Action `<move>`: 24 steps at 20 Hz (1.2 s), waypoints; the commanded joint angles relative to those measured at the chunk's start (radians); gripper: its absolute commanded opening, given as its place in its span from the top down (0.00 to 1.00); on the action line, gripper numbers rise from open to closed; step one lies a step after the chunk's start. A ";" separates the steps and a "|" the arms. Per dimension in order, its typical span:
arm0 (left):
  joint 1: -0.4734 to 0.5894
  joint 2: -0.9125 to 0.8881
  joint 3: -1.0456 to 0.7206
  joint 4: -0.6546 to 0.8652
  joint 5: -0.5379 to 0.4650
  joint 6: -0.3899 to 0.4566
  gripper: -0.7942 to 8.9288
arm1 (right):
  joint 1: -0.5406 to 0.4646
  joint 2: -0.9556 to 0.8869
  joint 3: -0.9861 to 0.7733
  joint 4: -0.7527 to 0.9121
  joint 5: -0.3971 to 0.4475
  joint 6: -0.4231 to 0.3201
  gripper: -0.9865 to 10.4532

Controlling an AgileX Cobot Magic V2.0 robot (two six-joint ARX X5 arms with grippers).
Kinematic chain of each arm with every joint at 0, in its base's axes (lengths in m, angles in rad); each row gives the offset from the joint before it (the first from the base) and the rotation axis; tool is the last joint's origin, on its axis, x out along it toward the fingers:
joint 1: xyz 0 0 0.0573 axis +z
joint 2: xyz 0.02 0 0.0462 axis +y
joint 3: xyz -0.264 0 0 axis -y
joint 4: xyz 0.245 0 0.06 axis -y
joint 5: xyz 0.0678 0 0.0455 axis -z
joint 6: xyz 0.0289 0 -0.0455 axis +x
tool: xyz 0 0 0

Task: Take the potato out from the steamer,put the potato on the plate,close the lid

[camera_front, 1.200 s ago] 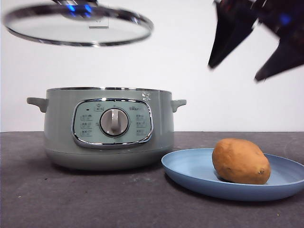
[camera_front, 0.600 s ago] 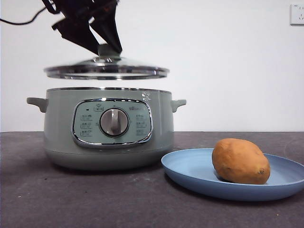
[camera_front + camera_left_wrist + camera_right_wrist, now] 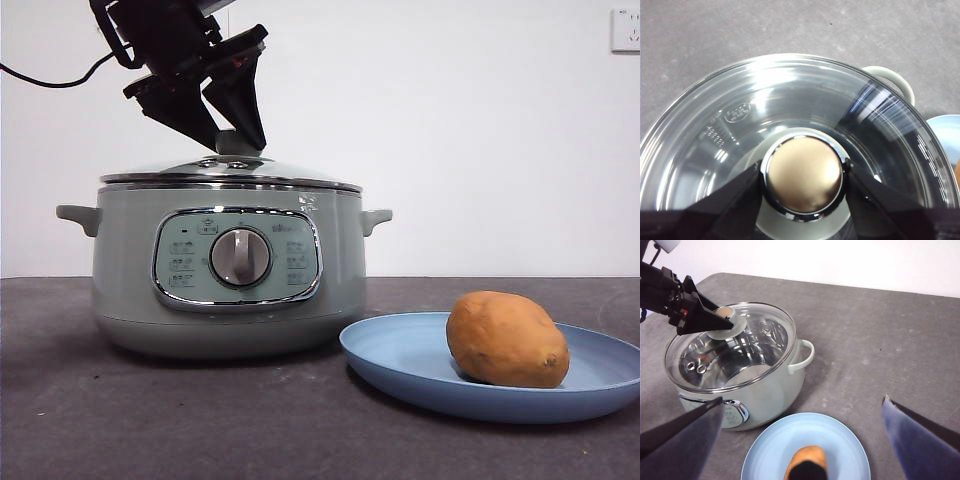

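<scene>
The glass lid (image 3: 230, 172) sits on the sage-green steamer (image 3: 130, 290), chrome rim on the pot's rim. My left gripper (image 3: 237, 143) comes down from the upper left and is shut on the lid's knob (image 3: 804, 174), one jaw on each side of it. The potato (image 3: 507, 339) lies on the light-blue plate (image 3: 400, 360) to the right of the steamer. My right gripper (image 3: 802, 399) is open and empty, high above the plate (image 3: 840, 450) and potato (image 3: 801, 457), and out of the front view. The right wrist view also shows the lid (image 3: 755, 347) on the steamer (image 3: 780, 385).
The dark grey table (image 3: 200, 420) runs back to a white wall. A wall socket (image 3: 625, 30) is at the top right. A black cable (image 3: 50, 78) hangs behind the left arm. The steamer's side handle (image 3: 375, 218) points toward the plate.
The left gripper has lowered the lid from high above onto the steamer. The right gripper has risen out of the front view at the top right. Potato and plate have not moved.
</scene>
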 commanded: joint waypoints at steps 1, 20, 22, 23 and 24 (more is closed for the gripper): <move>-0.004 -0.005 0.006 0.035 -0.008 0.013 0.93 | 0.000 -0.002 0.002 0.005 0.003 0.005 0.44; -0.004 -0.113 0.006 -0.066 -0.005 -0.011 0.46 | 0.002 -0.001 0.002 -0.042 -0.006 0.006 0.44; -0.004 -0.187 0.007 -0.137 0.000 -0.011 0.46 | 0.002 -0.001 0.002 -0.063 -0.047 0.008 0.45; -0.004 -0.229 0.007 -0.182 0.001 -0.011 0.46 | 0.002 -0.001 0.002 -0.075 -0.077 0.018 0.45; -0.005 -0.275 0.007 -0.233 0.009 -0.011 0.46 | 0.002 0.000 0.002 -0.090 -0.110 0.024 0.45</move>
